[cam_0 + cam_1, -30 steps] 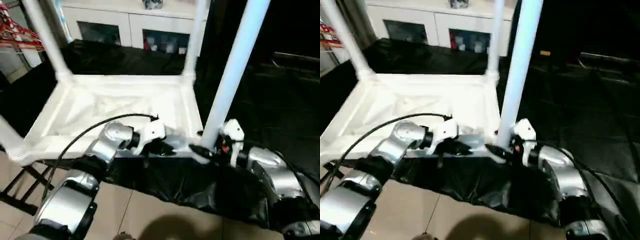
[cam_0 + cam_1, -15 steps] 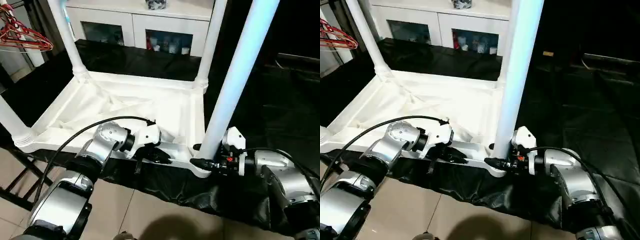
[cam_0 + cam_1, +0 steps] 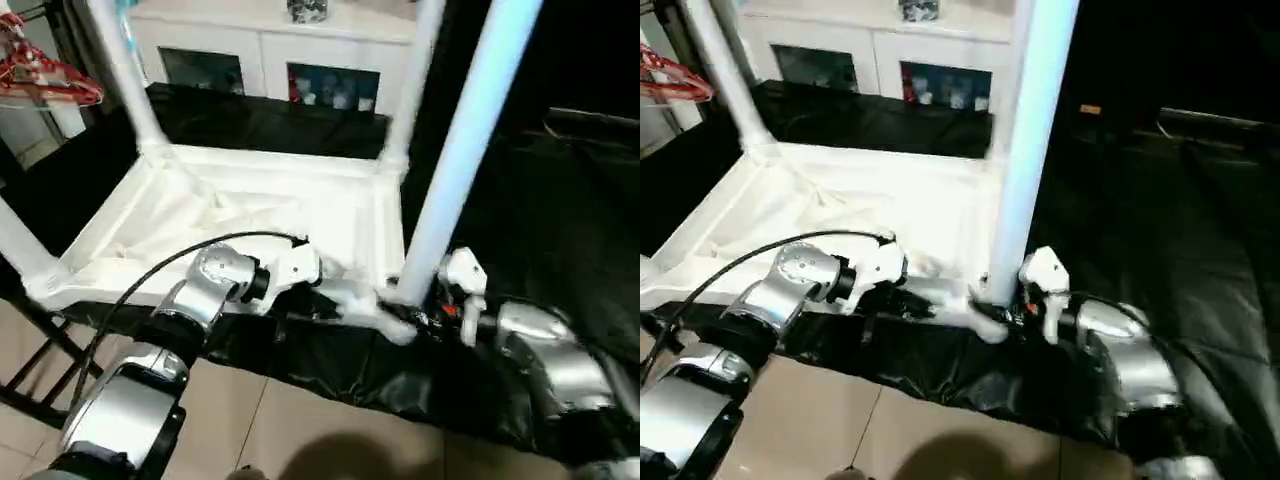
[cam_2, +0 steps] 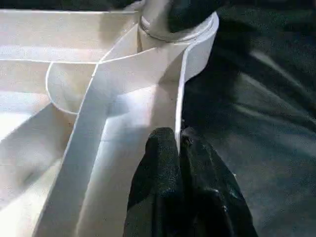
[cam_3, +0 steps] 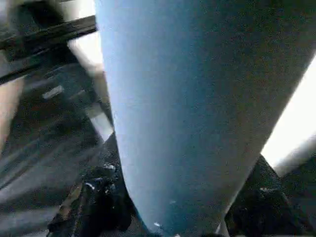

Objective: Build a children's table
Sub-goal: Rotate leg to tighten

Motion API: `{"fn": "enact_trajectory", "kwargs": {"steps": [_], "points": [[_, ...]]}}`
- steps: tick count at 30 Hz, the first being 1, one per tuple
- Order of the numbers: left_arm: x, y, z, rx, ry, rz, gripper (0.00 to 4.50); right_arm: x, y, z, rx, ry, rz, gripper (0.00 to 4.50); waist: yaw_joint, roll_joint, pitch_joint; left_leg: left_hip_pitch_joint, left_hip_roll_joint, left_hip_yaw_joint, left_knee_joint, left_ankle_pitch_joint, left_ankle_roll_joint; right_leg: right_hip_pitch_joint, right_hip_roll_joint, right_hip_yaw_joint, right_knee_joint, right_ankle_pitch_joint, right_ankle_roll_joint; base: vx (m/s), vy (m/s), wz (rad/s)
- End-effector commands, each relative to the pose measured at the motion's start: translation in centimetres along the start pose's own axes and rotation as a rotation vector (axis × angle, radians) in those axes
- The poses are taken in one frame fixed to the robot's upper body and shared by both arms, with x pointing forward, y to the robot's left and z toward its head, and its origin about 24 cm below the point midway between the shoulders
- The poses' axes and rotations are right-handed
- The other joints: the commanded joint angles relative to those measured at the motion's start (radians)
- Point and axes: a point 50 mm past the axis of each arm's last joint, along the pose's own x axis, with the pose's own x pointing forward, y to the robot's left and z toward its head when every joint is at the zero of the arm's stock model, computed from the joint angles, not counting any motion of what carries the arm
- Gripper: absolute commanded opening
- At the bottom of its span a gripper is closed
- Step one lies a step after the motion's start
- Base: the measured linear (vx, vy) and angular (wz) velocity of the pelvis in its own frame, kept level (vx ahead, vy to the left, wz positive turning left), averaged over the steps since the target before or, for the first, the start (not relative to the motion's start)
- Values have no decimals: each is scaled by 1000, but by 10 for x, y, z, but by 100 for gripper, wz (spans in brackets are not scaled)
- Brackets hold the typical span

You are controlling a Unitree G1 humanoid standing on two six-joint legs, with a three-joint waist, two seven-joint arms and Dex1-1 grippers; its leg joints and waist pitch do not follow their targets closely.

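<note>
Right now, table top: lies underside up on black sheet, ribs showing
Legs: 3 in corner sockets, far L, far R, near L; 4th, near R leg, upright w/ foot at near R socket
L tool: clenched on thin near rim of top, just beside that socket
R tool: fingers either side of near R leg's base, grasping it
Bkgd: white cabinet w/ glass doors behind; red hangers far L

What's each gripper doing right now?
Left gripper: shut on the tabletop's rim.
Right gripper: closed around the near leg.
</note>
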Motion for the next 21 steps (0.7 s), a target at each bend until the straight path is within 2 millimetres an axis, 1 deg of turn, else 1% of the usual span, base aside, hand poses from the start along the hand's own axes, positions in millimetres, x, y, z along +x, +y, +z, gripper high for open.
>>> {"fn": "enact_trajectory", "kwargs": {"steps": [1,2,3,4,5,6,7,8,9,10,12,13,14,15,18,19,20,21], "points": [[13,14,35,35,-109,138,0,25,23,-19,95,61,22,194,-4,-8,-50,-2,-3,0,-75,-298,-3,46,-48,27,-91,-451,-128,0,0,0],[20,15,41,26,-112,178,0,34,21,-20,146,50,-78,194,-5,-8,-50,-3,-3,0,-75,-294,-1,46,-49,27,-93,-451,-125,0,0,0],[24,16,44,22,-113,198,0,39,20,-20,169,47,-121,194,-9,-6,-51,2,-4,1,-74,-300,-4,40,-48,27,-95,-451,-126,0,0,0],[27,16,46,14,-116,214,0,43,20,-21,197,53,-157,194,-12,-8,-51,2,-5,1,-73,-298,-3,40,-46,27,-95,-448,-125,0,0,0],[30,17,50,6,-122,231,0,47,20,-21,213,59,-187,194,-13,-7,-53,1,-6,2,-72,-283,0,41,-45,29,-92,-417,-135,0,0,0],[34,17,53,-6,-129,257,0,52,21,-22,224,67,-222,194,-15,-8,-54,-3,-5,2,-72,-271,3,44,-44,29,-88,-383,-143,0,0,0],[38,18,58,-19,-139,283,0,58,20,-23,253,86,-274,194,-16,-6,-57,-2,-5,3,-69,-257,7,44,-44,30,-85,-346,-154,0,0,0],[40,18,59,-24,-140,291,0,60,20,-23,266,93,-296,194,-18,-1,-58,-4,-5,2,-69,-248,5,45,-43,30,-80,-321,-163,0,0,0],[42,18,61,-26,-142,296,0,62,19,-24,275,97,-310,194,-19,-4,-60,-5,-6,3,-67,-233,7,49,-41,29,-78,-283,-170,0,0,0],[44,17,63,-30,-148,303,0,64,19,-23,278,96,-328,194,-19,-1,-60,-5,-7,3,-66,-225,9,49,-41,29,-76,-259,-175,0,0,0],[49,15,67,-27,-157,306,0,70,19,-21,269,96,-354,194,-22,-1,-61,-8,-7,3,-64,-210,15,52,-40,28,-70,-198,-194,0,0,0],[51,14,68,-18,-157,296,0,72,20,-19,258,92,-354,194,-23,0,-62,-7,-7,4,-64,-208,18,53,-40,28,-69,-180,-200,0,0,0],[52,12,67,-6,-153,282,0,73,21,-18,254,86,-349,250,-23,0,-62,-7,-7,4,-64,-208,18,53,-40,28,-69,-180,-200,0,0,0],[53,11,66,8,-146,266,0,75,21,-16,256,70,-343,250,-24,-1,-62,-8,-7,4,-63,-204,26,56,-39,29,-66,-149,-208,0,0,0],[51,10,64,21,-143,259,0,74,19,-15,270,53,-333,293,-26,0,-60,-5,-6,6,-65,-231,35,55,-40,30,-70,-174,-211,0,0,0],[50,11,63,25,-140,260,0,72,18,-14,250,51,-328,302,-26,0,-58,-3,-6,6,-66,-243,35,54,-40,30,-73,-194,-208,0,0,0],[49,11,62,31,-136,258,0,70,17,-13,223,50,-316,302,-26,0,-59,-2,-6,6,-66,-246,34,54,-40,30,-73,-197,-207,0,0,0],[47,12,60,37,-127,252,0,63,13,-12,183,48,-307,317,-27,-3,-58,-3,-5,6,-66,-247,35,54,-40,31,-74,-204,-203,0,0,0]]}}
